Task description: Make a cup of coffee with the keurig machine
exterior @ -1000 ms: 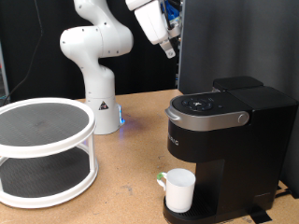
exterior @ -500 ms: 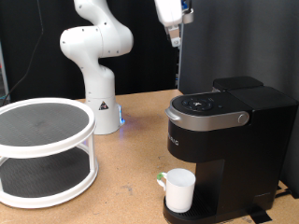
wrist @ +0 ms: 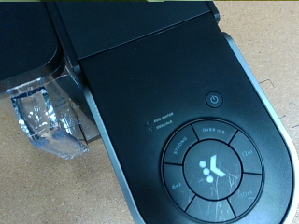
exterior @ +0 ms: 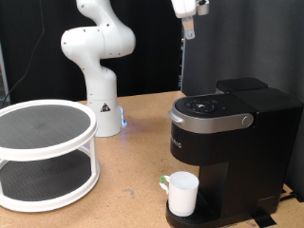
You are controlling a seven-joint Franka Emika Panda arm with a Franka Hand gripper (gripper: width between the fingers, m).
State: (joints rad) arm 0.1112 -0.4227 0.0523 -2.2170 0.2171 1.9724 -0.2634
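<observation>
keurig machine (exterior: 231, 142): matte black, silver-trimmed lid shut, upright, directly below the gripper (exterior: 188, 28) | cup (exterior: 181, 193): white mug, upright on drip base, lower, well below gripper

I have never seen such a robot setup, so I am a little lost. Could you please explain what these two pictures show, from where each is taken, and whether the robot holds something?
The white jointed machine is a robot arm. Its end effector, the grasping part, hangs high above the keurig machine; no object shows in it. The exterior view comes from a camera standing apart from the arm. The wrist view comes from a camera on the robot's hand, looking down at the coffee maker's closed lid and round buttons. On the wooden table a white cup stands under the brewer's spout, and a white two-level round shelf stands at the exterior view's left.
</observation>
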